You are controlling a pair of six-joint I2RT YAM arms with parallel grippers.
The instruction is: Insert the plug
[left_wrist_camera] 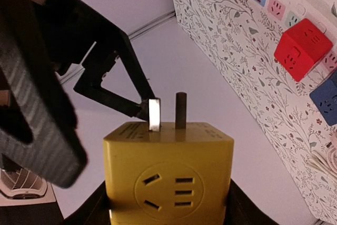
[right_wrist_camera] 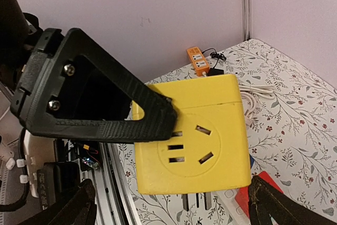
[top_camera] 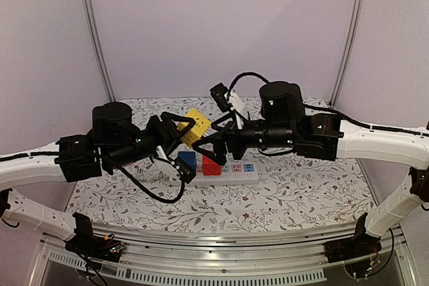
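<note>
A yellow cube plug [top_camera: 195,127] hangs in the air above the table, held in my left gripper [top_camera: 182,129]. In the left wrist view the cube [left_wrist_camera: 168,177] sits between my fingers [left_wrist_camera: 92,206], with its prongs [left_wrist_camera: 180,110] pointing up in the picture. My right gripper [top_camera: 213,137] is open, right beside the cube. In the right wrist view the cube [right_wrist_camera: 202,140] fills the middle, with the left arm's black finger [right_wrist_camera: 105,109] across it and my own fingers [right_wrist_camera: 79,204] spread wide on both sides. The white power strip [top_camera: 236,173] lies below.
A red cube [top_camera: 212,165] and a blue cube [top_camera: 186,160] sit plugged into the strip's left part; pink and blue sockets [top_camera: 242,167] are on its right. An orange device [right_wrist_camera: 196,59] and a white cable [right_wrist_camera: 254,89] lie at the back. Purple walls surround the table.
</note>
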